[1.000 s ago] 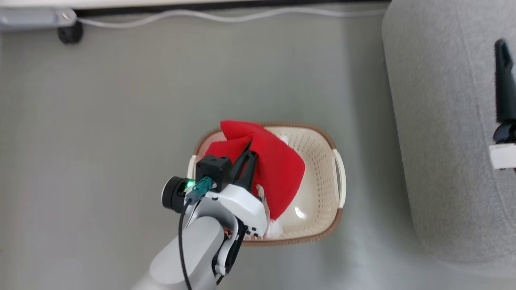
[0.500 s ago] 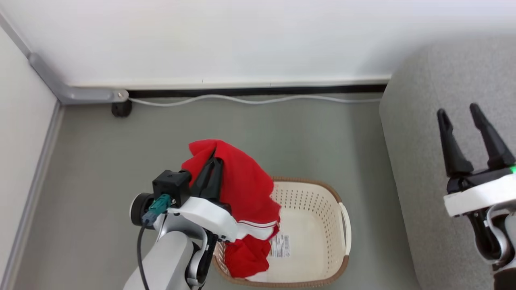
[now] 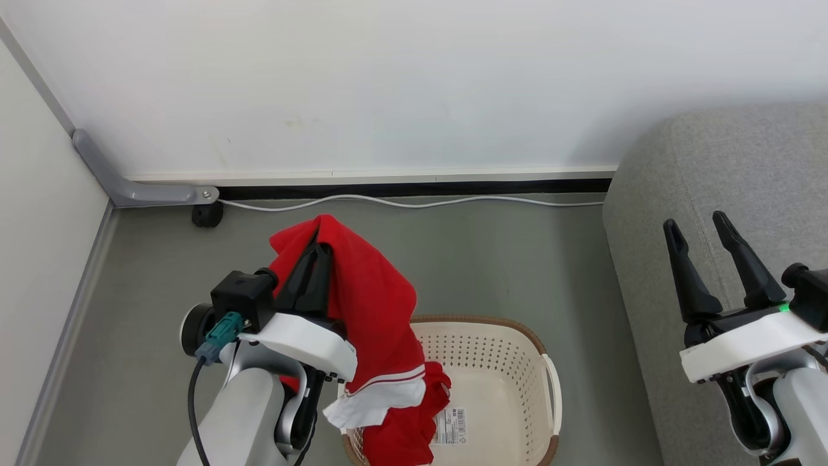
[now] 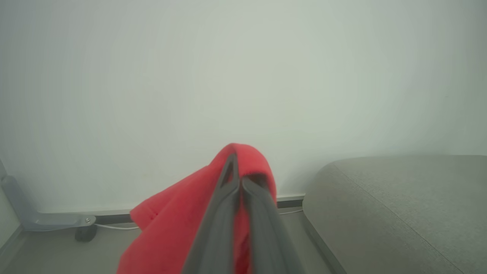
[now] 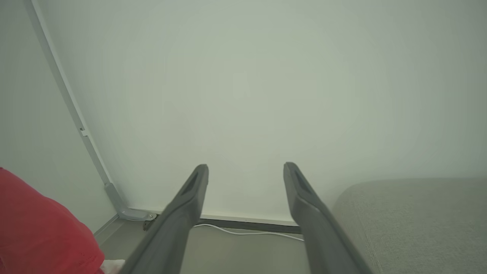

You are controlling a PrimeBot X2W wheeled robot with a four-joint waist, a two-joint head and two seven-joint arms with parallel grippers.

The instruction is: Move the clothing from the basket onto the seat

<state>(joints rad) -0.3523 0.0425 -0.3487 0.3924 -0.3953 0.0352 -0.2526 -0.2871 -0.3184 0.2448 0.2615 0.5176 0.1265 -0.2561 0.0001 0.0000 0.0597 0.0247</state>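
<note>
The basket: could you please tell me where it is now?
In the head view, the basket sits on the floor at bottom centre, between the left claw gripping the clothing and the seat.

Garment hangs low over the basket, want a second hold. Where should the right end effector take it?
The white-striped hem of the red garment, hanging free below the left end effector. Come from the seat side: that flap faces the open right end effector with nothing between.
</note>
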